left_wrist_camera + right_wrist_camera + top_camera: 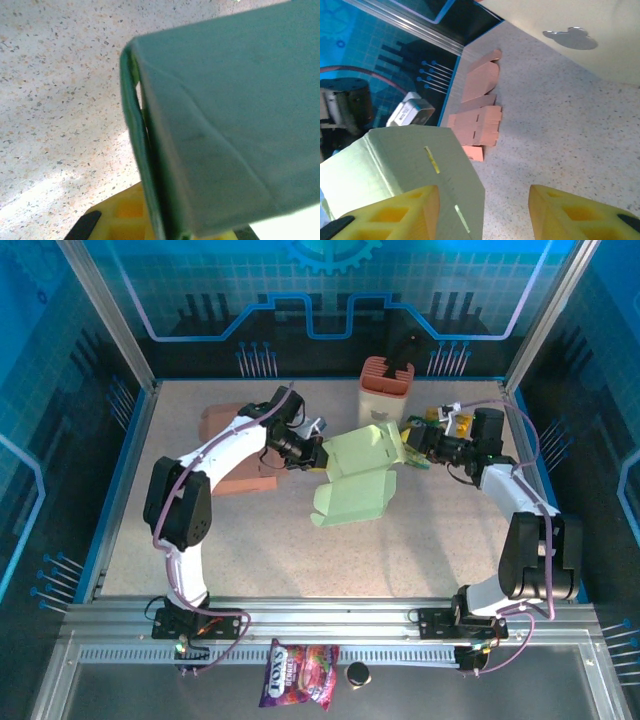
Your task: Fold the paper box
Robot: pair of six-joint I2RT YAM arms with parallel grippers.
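Observation:
A light green paper box, partly folded, hangs over the middle of the table between both arms. My left gripper is shut on its left edge. In the left wrist view the green wall runs down between the yellow fingers of that gripper. My right gripper is at the box's upper right corner. Its jaws stand open: a green flap lies against the left finger, and the right finger is well apart from it.
A stack of flat salmon-pink box blanks lies at the left behind my left arm. An orange and white container stands at the back centre. A candy bag rests on the front rail.

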